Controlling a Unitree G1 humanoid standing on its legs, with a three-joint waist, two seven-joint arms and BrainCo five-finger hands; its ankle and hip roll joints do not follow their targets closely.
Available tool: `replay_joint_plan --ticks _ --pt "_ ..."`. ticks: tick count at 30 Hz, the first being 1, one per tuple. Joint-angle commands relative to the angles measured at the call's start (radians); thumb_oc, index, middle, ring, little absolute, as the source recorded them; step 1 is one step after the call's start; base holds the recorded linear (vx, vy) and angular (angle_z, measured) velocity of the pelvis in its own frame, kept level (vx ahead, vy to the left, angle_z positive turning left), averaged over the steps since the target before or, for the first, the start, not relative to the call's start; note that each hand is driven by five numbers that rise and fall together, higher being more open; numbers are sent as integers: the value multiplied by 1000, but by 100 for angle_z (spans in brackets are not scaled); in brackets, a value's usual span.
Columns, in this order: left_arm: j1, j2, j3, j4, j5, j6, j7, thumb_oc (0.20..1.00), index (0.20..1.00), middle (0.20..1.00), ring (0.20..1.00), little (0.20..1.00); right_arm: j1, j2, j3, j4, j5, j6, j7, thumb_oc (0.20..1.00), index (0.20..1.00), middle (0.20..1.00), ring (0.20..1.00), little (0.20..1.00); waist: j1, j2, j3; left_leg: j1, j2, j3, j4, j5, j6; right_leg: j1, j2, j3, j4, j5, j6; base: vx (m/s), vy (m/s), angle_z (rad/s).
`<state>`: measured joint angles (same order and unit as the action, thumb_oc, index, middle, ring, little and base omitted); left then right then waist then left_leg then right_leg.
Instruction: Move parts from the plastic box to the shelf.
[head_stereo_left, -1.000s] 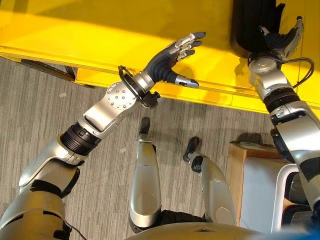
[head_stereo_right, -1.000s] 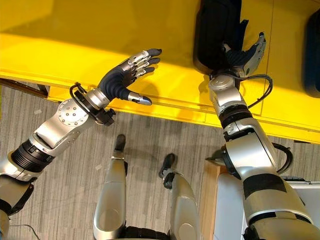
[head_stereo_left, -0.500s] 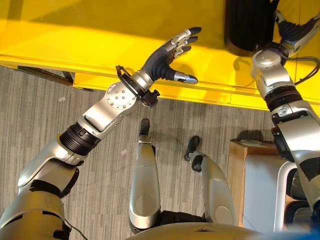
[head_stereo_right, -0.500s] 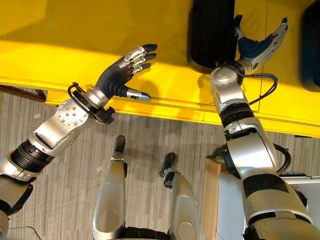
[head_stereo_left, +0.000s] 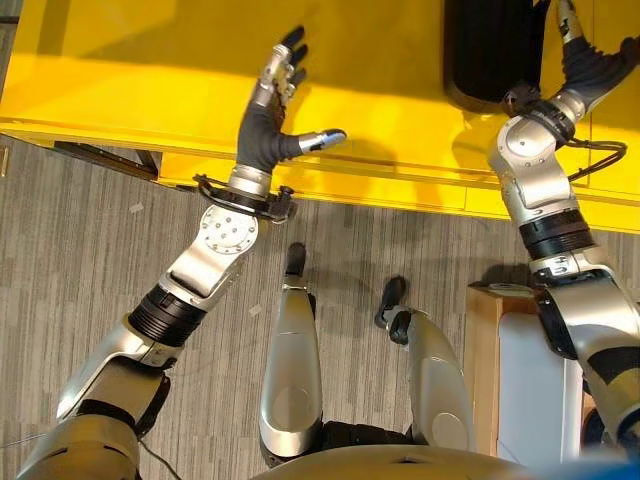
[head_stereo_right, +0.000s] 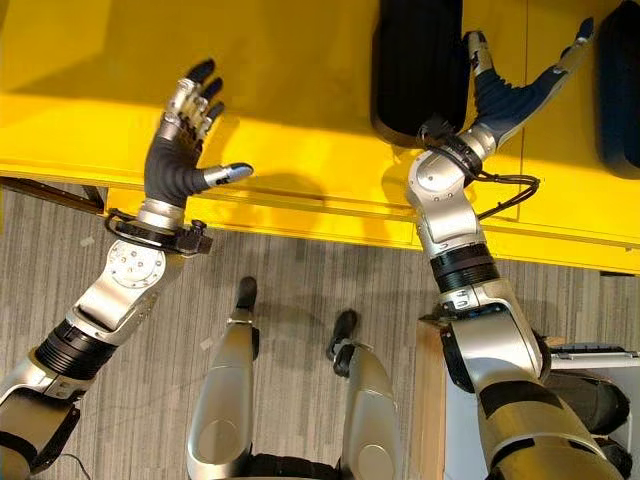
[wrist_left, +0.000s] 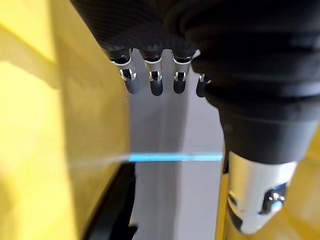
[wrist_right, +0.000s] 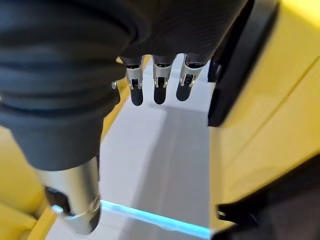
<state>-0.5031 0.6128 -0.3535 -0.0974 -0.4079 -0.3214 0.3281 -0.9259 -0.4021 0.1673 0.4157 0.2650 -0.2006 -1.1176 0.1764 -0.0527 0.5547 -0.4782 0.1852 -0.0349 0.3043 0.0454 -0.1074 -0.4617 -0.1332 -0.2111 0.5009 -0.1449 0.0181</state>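
The right (head_stereo_right: 510, 95) hand rose, fingers spread, between two black parts (head_stereo_right: 420, 65).

A bright yellow shelf (head_stereo_right: 300, 60) runs across the scene above a grey wood-grain floor (head_stereo_right: 290, 300). A black part (head_stereo_right: 420, 65) rests on its surface, with a second black part (head_stereo_right: 620, 90) near the right edge, well apart from it.

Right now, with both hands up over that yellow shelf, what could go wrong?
The right hand is open beside the black part on the yellow shelf; a careless move might nudge the part out of place. The left hand is open over bare shelf near its front edge, so lowering the arm might bump that edge.
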Motion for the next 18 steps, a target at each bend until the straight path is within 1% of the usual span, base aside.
replay_joint_plan --ticks 1,2,3,4,5,6,8,9,10,11,12,14,16,17,18 --pt "-6 -57 -4 -75 82 -75 -3 1000 1000 1000 1000 1000 13 -25 -42 -45 35 -18 40 1000 1000 1000 1000 1000 -9 26 -35 94 -7 134 64 -87 39 111 37 -28 -85 44 49 -12 149 -5" --pt "9 -65 1 -80 93 -105 11 1000 1000 1000 1000 1000 41 -17 -47 -68 48 -6 53 1000 1000 1000 1000 1000 -13 28 -35 114 -9 140 54 -87 39 128 36 -25 -100 46 48 -42 163 -4" --pt "26 -70 11 -90 102 -123 16 1000 1000 1000 1000 1000 67 -10 -54 -90 50 2 62 1000 1000 1000 1000 1000 -16 32 -35 126 -9 144 43 -79 39 139 35 -23 -115 54 46 -17 148 -7" --pt "48 -73 18 -100 110 -136 20 1000 1000 1000 1000 1000 90 -4 -59 -105 55 7 70 1000 1000 1000 1000 1000 -18 35 -35 146 -10 148 39 -86 39 157 33 -20 -121 48 47 -9 219 -6" --pt "93 -87 36 -122 127 -158 29 1000 1000 1000 1000 1000 159 13 -69 -145 49 2 93 1000 1000 1000 1000 1000 -26 44 -35 182 -9 155 19 -79 39 186 26 -14 -141 55 46 33 295 -5" --pt "137 -98 48 -135 147 -173 33 1000 1000 1000 1000 1000 220 33 -72 -176 40 0 119 1000 1000 1000 1000 1000 -32 52 -35 222 -11 164 5 -85 38 220 17 -8 -156 50 50 11 349 -15" --pt "214 -122 69 -159 187 -180 35 1000 1000 1000 1000 1000 351 63 -65 -256 4 0 161 1000 1000 1000 1000 1000 -49 58 -50 272 -9 183 -27 -74 39 261 3 -1 -187 62 52 22 362 -21" --pt "268 -132 82 -173 201 -191 31 1000 1000 1000 1000 1000 451 69 -64 -307 -16 -3 190 1000 1000 1000 1000 1000 -61 62 -66 297 -8 194 -48 -70 41 281 -4 3 -204 67 58 32 330 -7" --pt "295 -136 89 -181 202 -191 19 1000 1000 1000 1000 1000 501 68 -65 -329 -24 -6 211 1000 1000 1000 1000 1000 -67 64 -76 310 -8 200 -58 -68 42 291 -7 5 -213 70 61 31 417 -6" --pt "379 -140 112 -198 188 -198 -37 1000 1000 1000 1000 1000 657 62 -62 -393 -80 -32 278 1000 1000 1000 1000 1000 -92 65 -100 341 -8 218 -81 -64 46 316 -16 14 -236 80 68 17 438 -15" --pt "424 -142 126 -203 182 -203 -95 1000 1000 1000 1000 1000 742 53 -73 -453 -101 -19 331 1000 1000 1000 1000 1000 -113 63 -118 361 -9 230 -90 -65 48 334 -24 21 -248 87 74 8 424 -15" --pt "455 -129 132 -211 188 -195 -166 1000 1000 1000 1000 1000 796 23 -85 -490 -107 -31 384 1000 1000 1000 1000 1000 -132 61 -131 375 -11 241 -92 -69 49 347 -30 28 -258 92 81 -21 236 -6" --pt "466 -107 124 -208 231 -190 -163 1000 1000 1000 1000 1000 826 -3 -87 -512 -106 -36 423 1000 1000 1000 1000 1000 -143 59 -139 385 -13 249 -89 -74 51 358 -35 32 -265 97 86 -38 186 -5" --pt "468 -92 119 -211 247 -196 -141 1000 1000 1000 1000 1000 844 -25 -86 -528 -105 -21 440 1000 1000 1000 1000 1000 -149 58 -143 392 -15 255 -86 -79 51 368 -39 33 -271 99 89 -43 202 -4" --pt "474 -83 122 -218 261 -210 -122 1000 1000 1000 1000 1000 853 -41 -84 -539 -97 -21 435 1000 1000 1000 1000 1000 -152 57 -146 398 -17 259 -84 -81 52 377 -42 34 -279 101 91 -37 166 0"
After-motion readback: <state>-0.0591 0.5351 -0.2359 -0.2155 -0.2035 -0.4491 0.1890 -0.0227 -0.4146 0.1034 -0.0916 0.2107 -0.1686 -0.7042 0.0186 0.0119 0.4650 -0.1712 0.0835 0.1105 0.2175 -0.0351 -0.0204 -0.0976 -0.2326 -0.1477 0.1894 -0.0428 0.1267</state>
